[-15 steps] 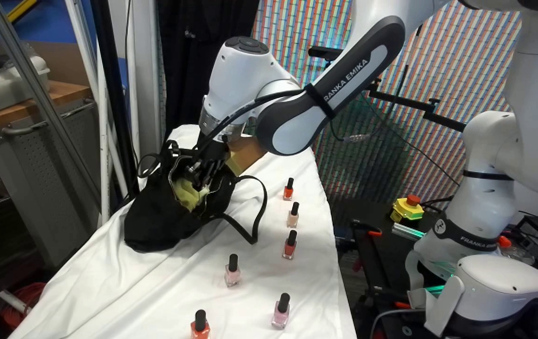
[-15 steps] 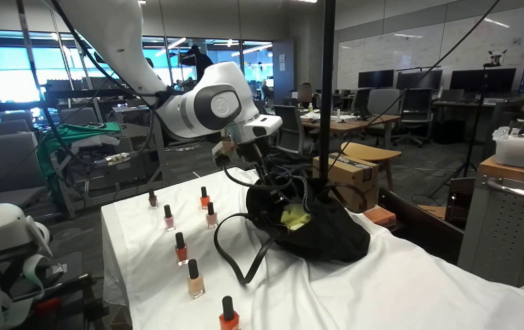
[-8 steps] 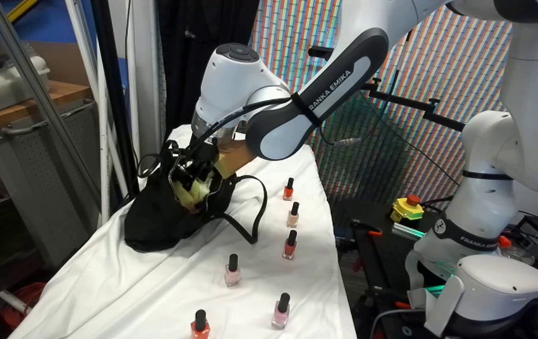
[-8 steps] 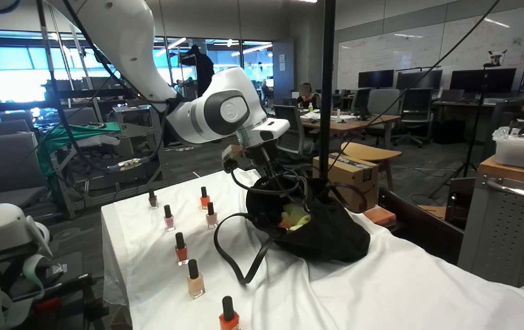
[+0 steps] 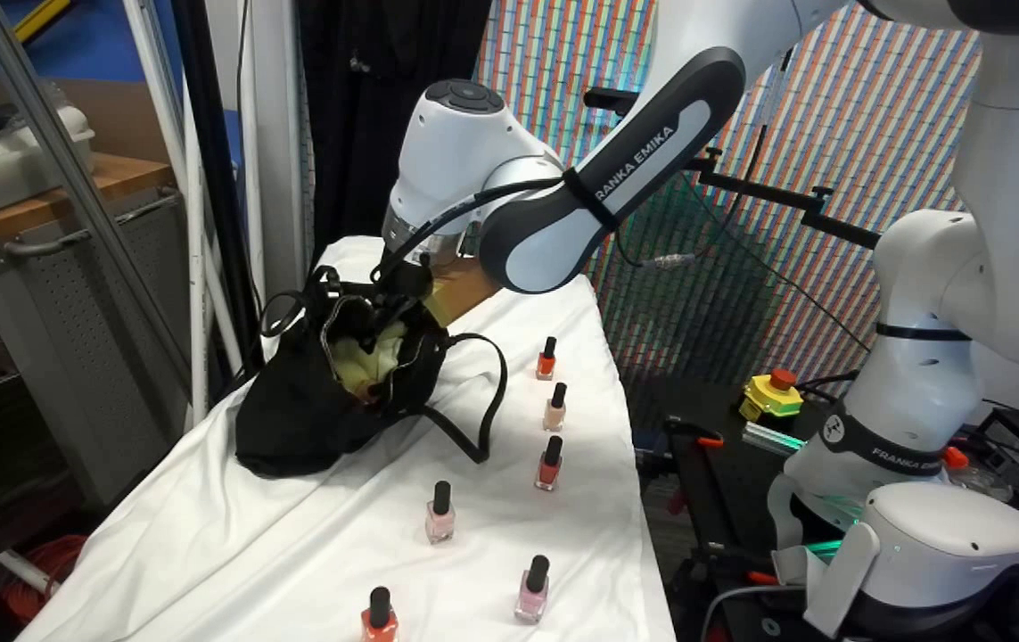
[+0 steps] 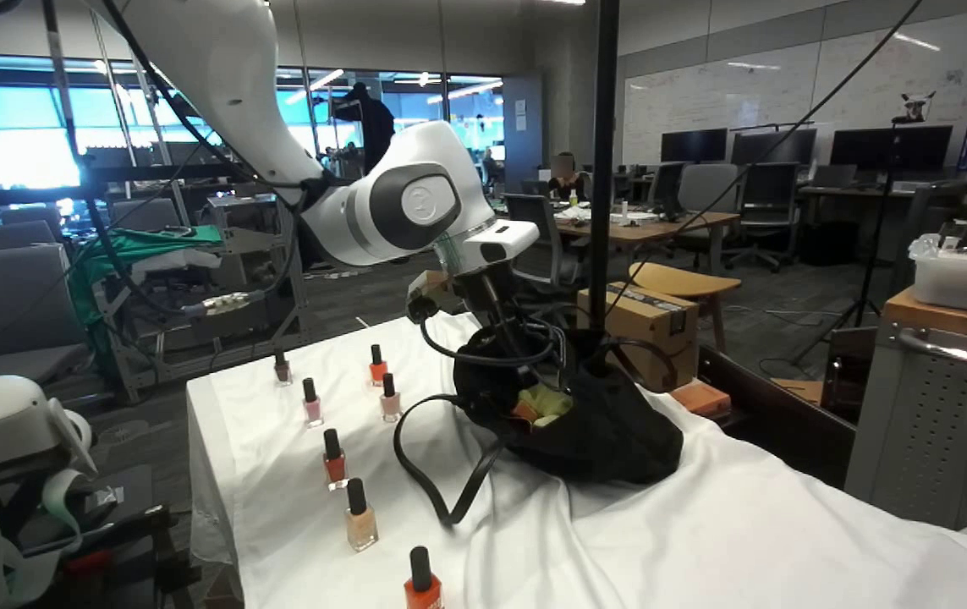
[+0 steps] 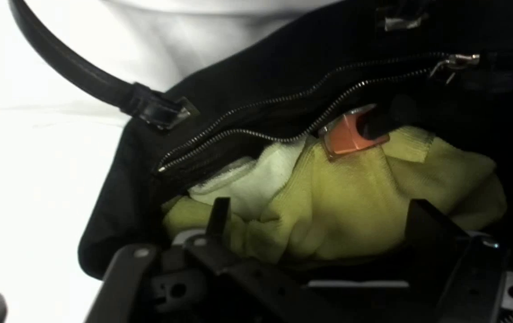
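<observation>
Going left to right in an exterior view, a black bag (image 5: 295, 428) comes first, slumped over on the cloth-covered table (image 5: 233, 553). Leaning this way, it turns its mouth up toward the robot arm (image 5: 545, 214), which seems to suit a reach from above. Its strap (image 7: 81, 74) flops outward onto the table, so it does not cross the opening.

Over that mouth are the fingers (image 7: 219, 220), spread well apart with nothing gripped between them; whether the tips brush the fabric below cannot be told. Inside the bag, a white cloth (image 7: 265, 179) and a bunched yellow cloth (image 7: 350, 197) make a soft bed. On it lies an orange bottle (image 7: 346, 137), tilted, beside the zip (image 7: 364, 83); the padding, not the fingers, appears to hold it up near the opening.

Farther right, more nail polish bottles stand upright on flat bases, set apart, which probably leaves room around each: a coral bottle (image 5: 379, 620), a pink bottle (image 5: 440, 524), a lilac bottle (image 5: 532, 599), then a red-orange bottle (image 5: 546, 366), a red bottle (image 5: 548, 471) and a peach bottle (image 5: 554, 415) nearly in line. A mauve bottle (image 6: 282, 372) also shows in an exterior view.

Last come a stop button (image 5: 772, 397) near the arm's foot, presumably for quick reach, and a white headset (image 5: 955, 544).
</observation>
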